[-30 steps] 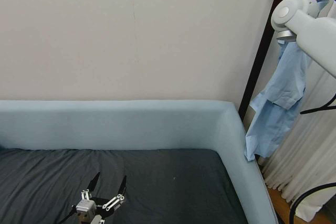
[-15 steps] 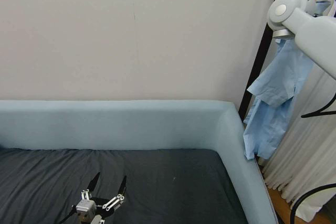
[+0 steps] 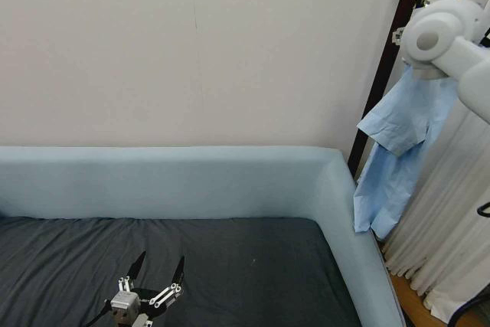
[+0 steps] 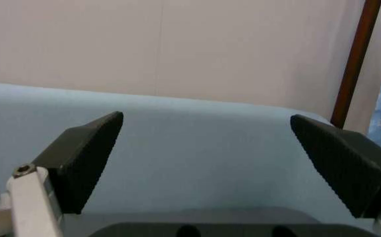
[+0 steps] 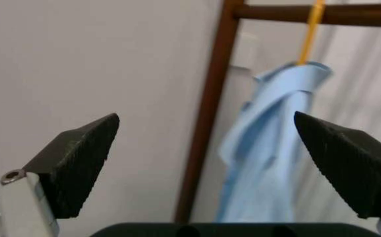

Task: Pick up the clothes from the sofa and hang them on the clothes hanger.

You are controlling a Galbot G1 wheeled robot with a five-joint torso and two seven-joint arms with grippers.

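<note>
As the shirt (image 3: 398,158) already hangs from the rack, I judge the hanging step as good as done. In the right wrist view the shirt (image 5: 269,148) drapes from a yellow hanger (image 5: 312,19) hooked over the brown rail (image 5: 289,12), collar uppermost, just beside the upright post (image 5: 207,123). From the head camera its lower edge falls by the end of the sofa (image 3: 191,181); I cannot tell whether cloth and sofa touch there.

My right arm (image 3: 444,36) is raised in front of the rack. The right tool (image 5: 206,115) is spread wide, holding nothing and apart from the shirt. The left tool (image 3: 161,258) sits low over the dark seat cushion (image 3: 253,266), also spread wide, with nothing between its fingers (image 4: 85,153).

The shirt looks thin, light and limp, and it folds on itself as it hangs. I expect it to slump and slide if pinched at a loose edge. If I have to take hold again, I would go for the collar or a shoulder seam close to the hanger, where the layers bunch thick. A tug lower down could drag the shirt off the hanger or tip the hook off the rail.
</note>
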